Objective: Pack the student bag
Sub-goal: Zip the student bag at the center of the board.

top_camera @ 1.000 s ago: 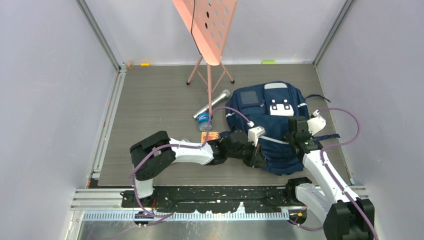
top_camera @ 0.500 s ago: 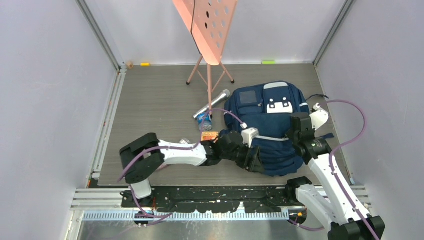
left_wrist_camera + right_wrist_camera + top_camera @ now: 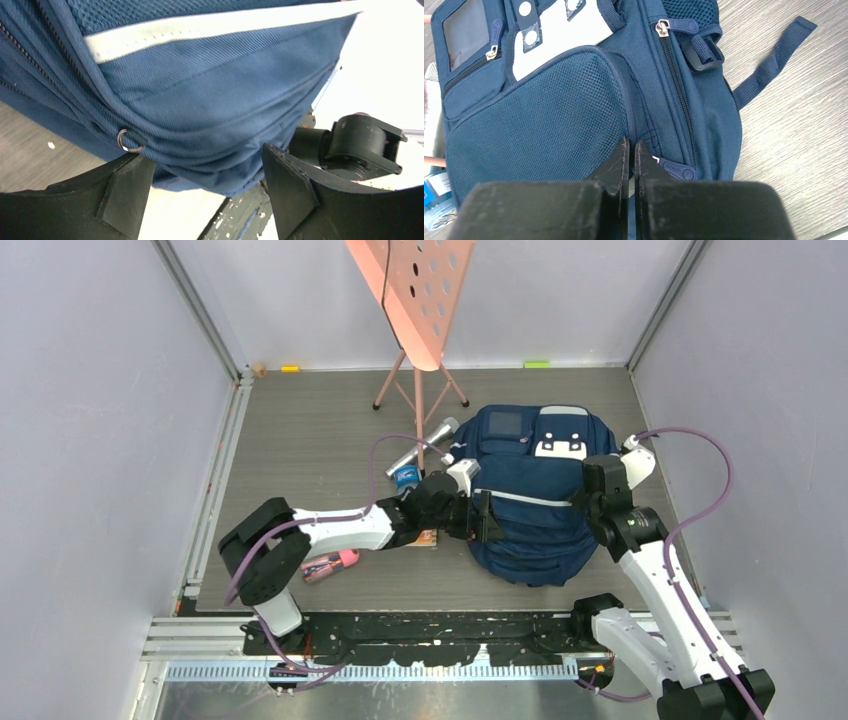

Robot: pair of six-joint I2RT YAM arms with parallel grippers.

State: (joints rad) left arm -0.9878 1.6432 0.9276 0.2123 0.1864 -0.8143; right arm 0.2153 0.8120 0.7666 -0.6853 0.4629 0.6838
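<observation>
The student bag (image 3: 530,502) is a navy backpack with grey stripes, lying at the right of the table. Its mesh pocket and side zips fill the right wrist view (image 3: 549,115). My right gripper (image 3: 588,502) is at the bag's right side. Its jaws are shut on the navy edge of the mesh pocket (image 3: 629,144). My left gripper (image 3: 489,518) is at the bag's left edge and open. In the left wrist view a hanging fold of the bag (image 3: 200,100) with a small metal ring (image 3: 129,140) sags between the spread fingers (image 3: 205,187), untouched by either finger.
A salmon music stand (image 3: 415,300) rises at the back, its feet just left of the bag. A silver microphone (image 3: 425,446), a blue can (image 3: 405,477) and an orange packet (image 3: 428,537) lie by the bag's left side. A pink item (image 3: 330,565) lies near the left arm.
My left gripper has opened and moved up along the bag's left edge. The bag and right gripper shifted toward the back. The pink item now shows by the left arm.
</observation>
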